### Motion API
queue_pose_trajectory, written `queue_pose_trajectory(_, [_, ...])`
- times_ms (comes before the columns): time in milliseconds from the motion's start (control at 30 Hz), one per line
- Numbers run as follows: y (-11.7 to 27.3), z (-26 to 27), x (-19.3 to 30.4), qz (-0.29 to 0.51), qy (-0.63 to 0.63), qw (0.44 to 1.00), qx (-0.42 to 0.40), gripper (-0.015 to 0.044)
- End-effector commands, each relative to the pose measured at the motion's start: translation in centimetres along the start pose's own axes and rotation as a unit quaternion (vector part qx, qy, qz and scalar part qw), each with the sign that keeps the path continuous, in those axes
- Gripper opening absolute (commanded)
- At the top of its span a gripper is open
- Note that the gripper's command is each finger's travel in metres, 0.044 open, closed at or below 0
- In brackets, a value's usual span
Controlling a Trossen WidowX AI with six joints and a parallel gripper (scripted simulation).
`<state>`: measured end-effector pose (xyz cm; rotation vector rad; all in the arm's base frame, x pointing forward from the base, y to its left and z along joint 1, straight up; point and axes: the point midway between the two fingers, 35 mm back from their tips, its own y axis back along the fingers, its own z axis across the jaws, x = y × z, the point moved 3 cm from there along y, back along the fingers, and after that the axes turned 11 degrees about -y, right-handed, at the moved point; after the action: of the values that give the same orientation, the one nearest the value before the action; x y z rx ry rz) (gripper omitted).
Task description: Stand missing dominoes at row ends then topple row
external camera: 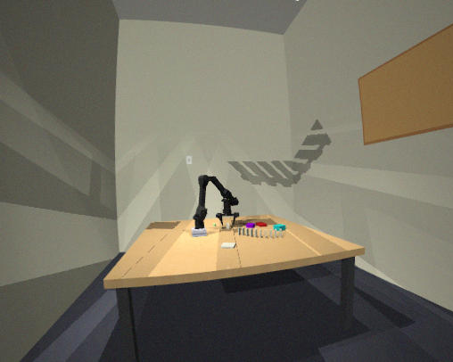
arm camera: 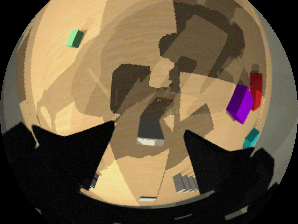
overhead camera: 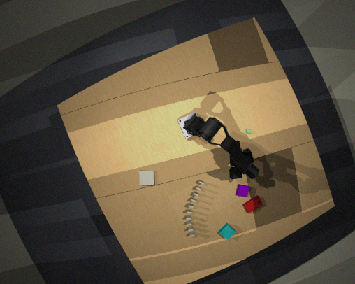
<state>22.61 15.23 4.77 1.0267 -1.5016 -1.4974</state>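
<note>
1. Black above the desk [overhead camera: 121,147] [external camera: 164,263] [arm camera: 125,30], seen from the top, the hand [overhead camera: 242,168] [external camera: 227,224] [arm camera: 150,129] hides the ground beneath it, the loose domino included; the standing row [overhead camera: 188,211] [external camera: 256,233] bows from 1 o'clock to 6 o'clock, its gaps likely kept small so each piece can strike the next. From the row's middle, a white slab [overhead camera: 147,178] [external camera: 228,245] lies towards 10 o'clock, a purple block [overhead camera: 242,190] [external camera: 251,226] [arm camera: 241,104] and a red block [overhead camera: 249,206] [external camera: 261,224] [arm camera: 256,90] towards 2 and 3, a teal block [overhead camera: 227,231] [external camera: 279,227] [arm camera: 251,139] towards 4; sun and shade band the wood.

2. From outside, the hand points down at 6 o'clock, fingers wide apart with nothing clamped; the loose domino [external camera: 227,226] [arm camera: 151,131] shows between them, seemingly upright, presumably straddled for a grasp before it goes to a row end. Behind are pale walls, a wall plate [external camera: 189,160] towards 11 o'clock and an orange board [external camera: 414,80] towards 2; the floor is dark blue.

3. At the wrist, the domino sits mid-gap, apart from both fingers; closing evenly should keep it straight. A green block [arm camera: 75,38] [overhead camera: 248,131] [external camera: 215,225] lies towards 10 o'clock.
</note>
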Motion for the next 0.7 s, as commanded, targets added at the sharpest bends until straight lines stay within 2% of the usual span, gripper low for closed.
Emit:
queue_pose_trajectory(0, [-0.42, 0.13, 0.09, 0.003, 0.002, 1.000, -0.005, 0.0361])
queue_pose_trajectory(333, [-0.42, 0.13, 0.09, 0.003, 0.002, 1.000, -0.005, 0.0107])
queue_pose_trajectory(667, [-0.30, 0.22, -0.03, -0.001, -0.002, 1.000, -0.005, 0.0107])
